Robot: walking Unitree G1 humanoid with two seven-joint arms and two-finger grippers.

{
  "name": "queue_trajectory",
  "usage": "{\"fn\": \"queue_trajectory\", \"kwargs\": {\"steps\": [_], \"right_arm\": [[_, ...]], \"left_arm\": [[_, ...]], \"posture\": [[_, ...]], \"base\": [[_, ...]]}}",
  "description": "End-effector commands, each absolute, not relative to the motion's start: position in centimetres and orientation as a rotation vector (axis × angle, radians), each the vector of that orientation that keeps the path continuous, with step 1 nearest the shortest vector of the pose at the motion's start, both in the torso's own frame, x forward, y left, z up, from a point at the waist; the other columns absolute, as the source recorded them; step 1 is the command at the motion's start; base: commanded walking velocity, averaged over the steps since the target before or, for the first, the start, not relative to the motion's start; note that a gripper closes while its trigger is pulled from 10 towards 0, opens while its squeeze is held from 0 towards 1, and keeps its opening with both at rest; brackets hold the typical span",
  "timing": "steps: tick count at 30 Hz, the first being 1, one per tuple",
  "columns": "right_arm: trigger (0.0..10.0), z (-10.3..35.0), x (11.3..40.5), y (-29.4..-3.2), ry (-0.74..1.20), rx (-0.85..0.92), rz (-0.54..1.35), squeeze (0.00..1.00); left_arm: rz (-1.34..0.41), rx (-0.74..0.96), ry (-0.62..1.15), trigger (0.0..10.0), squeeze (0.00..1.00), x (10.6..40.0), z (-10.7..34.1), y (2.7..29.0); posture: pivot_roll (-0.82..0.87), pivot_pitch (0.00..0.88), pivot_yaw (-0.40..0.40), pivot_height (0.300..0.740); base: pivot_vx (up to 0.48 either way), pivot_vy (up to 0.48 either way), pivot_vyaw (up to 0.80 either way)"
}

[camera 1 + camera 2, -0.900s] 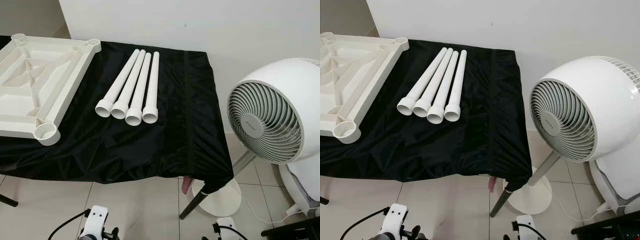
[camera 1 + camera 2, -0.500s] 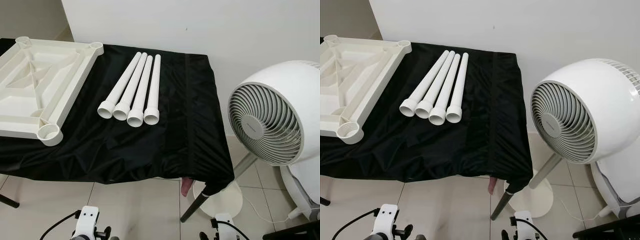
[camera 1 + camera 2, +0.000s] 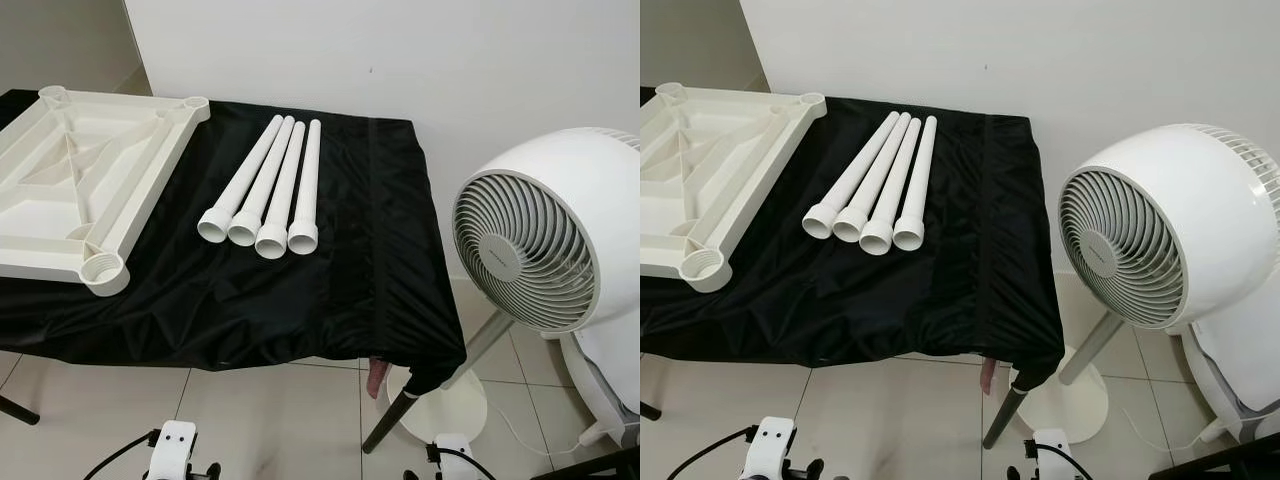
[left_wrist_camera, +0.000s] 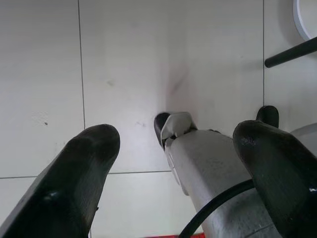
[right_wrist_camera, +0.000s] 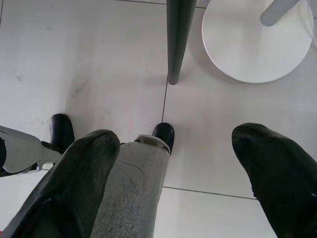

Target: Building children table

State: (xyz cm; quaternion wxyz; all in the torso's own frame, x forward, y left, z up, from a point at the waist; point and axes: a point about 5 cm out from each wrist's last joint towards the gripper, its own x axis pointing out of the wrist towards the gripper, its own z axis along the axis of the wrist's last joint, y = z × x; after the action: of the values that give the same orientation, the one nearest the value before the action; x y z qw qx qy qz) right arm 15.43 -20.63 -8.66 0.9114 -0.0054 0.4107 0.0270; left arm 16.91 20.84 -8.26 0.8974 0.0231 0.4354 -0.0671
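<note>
Both my left gripper [image 4: 176, 168] and right gripper [image 5: 176, 168] hang spread wide and empty. The four legs [image 3: 262, 190] lie mid-table, near the far edge; the tabletop [image 3: 75, 185] fills the left end. Round legs could roll off the slick black cloth [image 3: 330, 290] if nudged.

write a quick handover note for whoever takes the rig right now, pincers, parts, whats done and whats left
Left pincer: open, holding nothing, hanging low over the floor tiles.
Right pincer: open, holding nothing, also hanging low over the tiles, near the fan's round base.
Parts: the tabletop lies upside down on the black cloth, sockets up. Four white legs lie side by side to its right, wide ends towards the robot.
Done: nothing fitted; no leg sits in a socket.
Left: pick up each leg and fit it into a corner socket, then turn the table upright.
</note>
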Motion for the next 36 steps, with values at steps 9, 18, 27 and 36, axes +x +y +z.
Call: {"fn": "queue_trajectory", "kwargs": {"steps": [9, 18, 27, 36], "right_arm": [[10.0, -8.8, 15.2, -20.6, 0.849, -0.010, 0.044, 0.00], [10.0, -8.6, 15.8, -20.8, 0.855, -0.033, 0.033, 0.00], [10.0, -8.4, 16.7, -20.5, 0.848, -0.035, 0.012, 0.00], [10.0, -8.0, 17.6, -20.2, 0.831, -0.036, 0.002, 0.00]], "left_arm": [[-0.114, 0.075, 0.940, 10.0, 0.00, 16.0, -8.6, 21.4], [-0.110, 0.055, 0.926, 10.0, 0.00, 16.4, -8.4, 21.5], [-0.089, 0.048, 0.903, 10.0, 0.00, 17.0, -8.2, 21.6], [-0.094, 0.048, 0.896, 10.0, 0.00, 17.2, -8.1, 21.3]], "posture": [[0.01, 0.000, 0.008, 0.740], [0.01, 0.000, 0.012, 0.740], [0.02, 0.000, 0.014, 0.740], [0.00, 0.000, 0.017, 0.740]], "base": [[0.000, 0.000, 0.00], [0.000, 0.000, 0.00], [0.000, 0.000, 0.00], [0.000, 0.000, 0.00]]}}
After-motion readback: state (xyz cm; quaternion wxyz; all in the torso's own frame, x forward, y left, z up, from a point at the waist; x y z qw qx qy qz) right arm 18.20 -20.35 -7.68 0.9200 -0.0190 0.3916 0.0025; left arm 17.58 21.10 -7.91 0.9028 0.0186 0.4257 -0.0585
